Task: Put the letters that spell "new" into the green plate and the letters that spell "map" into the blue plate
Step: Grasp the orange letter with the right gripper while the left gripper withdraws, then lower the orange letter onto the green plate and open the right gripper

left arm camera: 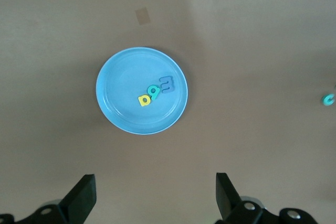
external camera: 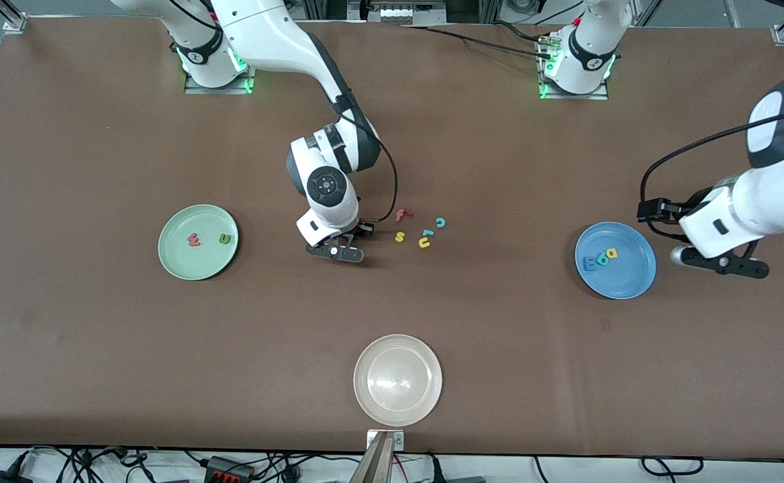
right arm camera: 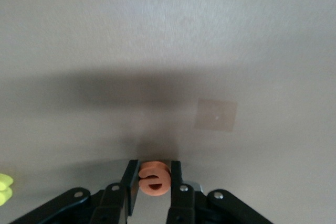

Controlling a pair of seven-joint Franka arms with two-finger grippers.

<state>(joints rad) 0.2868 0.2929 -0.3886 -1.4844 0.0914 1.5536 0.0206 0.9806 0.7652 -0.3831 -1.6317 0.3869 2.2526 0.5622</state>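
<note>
Right gripper [right arm camera: 154, 179] clamps the orange e [right arm camera: 154, 178]; left gripper [left arm camera: 155, 195] moves with its fingers spread wide.

The right gripper sits low near the middle of the desk [external camera: 499, 349], beside the loose red f [external camera: 403, 215], yellow s [external camera: 399, 236], teal c [external camera: 440, 222] and yellow hooked letter [external camera: 424, 243]. The green plate [external camera: 177, 258], toward the right arm's end, holds the pinkish-red w [external camera: 194, 239] and olive-green n [external camera: 224, 238]. The blue plate [left arm camera: 118, 106], toward the left arm's end with the left gripper hanging just beside it, holds the blue m [left arm camera: 168, 84], teal a [left arm camera: 155, 92] and yellow p [left arm camera: 144, 99] in a touching row. A whitish-beige plate [external camera: 425, 402] lies near the desk edge closest to the front camera.
</note>
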